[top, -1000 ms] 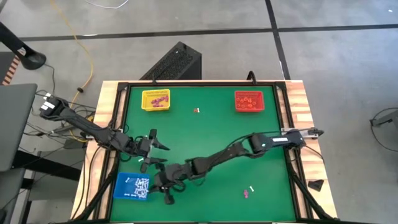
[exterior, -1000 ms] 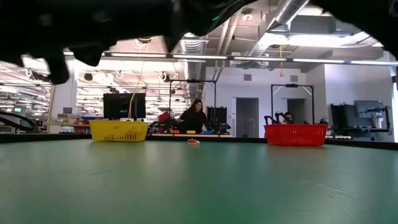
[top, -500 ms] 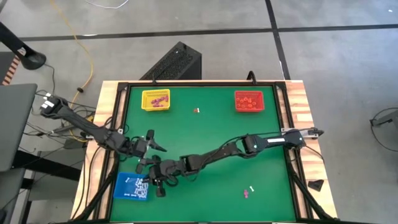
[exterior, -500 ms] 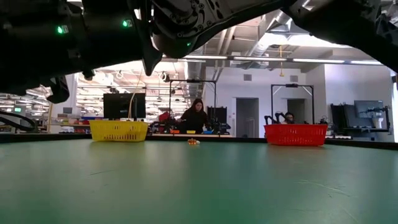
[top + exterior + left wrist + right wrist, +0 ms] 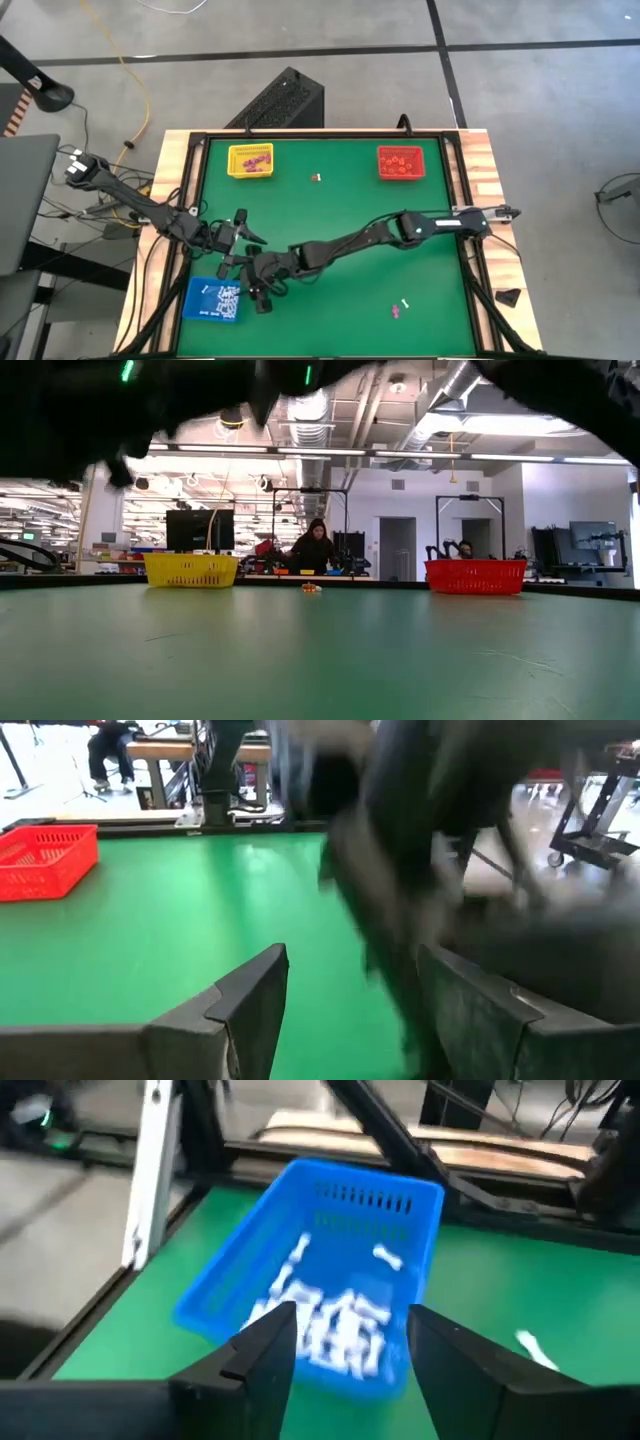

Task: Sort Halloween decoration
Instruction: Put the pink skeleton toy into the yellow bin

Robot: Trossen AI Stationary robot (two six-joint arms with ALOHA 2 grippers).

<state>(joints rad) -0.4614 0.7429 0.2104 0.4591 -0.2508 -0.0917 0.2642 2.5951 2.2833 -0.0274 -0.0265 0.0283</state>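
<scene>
Even overhead light on the green table [image 5: 340, 230], soft shadows, ceiling strip lights [image 5: 380, 455] glaring, motion blur smearing the right arm [image 5: 400, 870], dark silhouettes above

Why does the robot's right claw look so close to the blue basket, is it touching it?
Apart. In the right wrist view the open right gripper hangs above the blue basket, its fingertips clear of the rim.

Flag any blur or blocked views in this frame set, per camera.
Left wrist view: the right arm crosses close in front as a dark motion-blurred smear; red tray stays readable. Right wrist view: mild blur, blue tray and the white pieces in it still legible. Low view: dark arm silhouettes fill the top. High view: sharp, evenly lit.
</scene>
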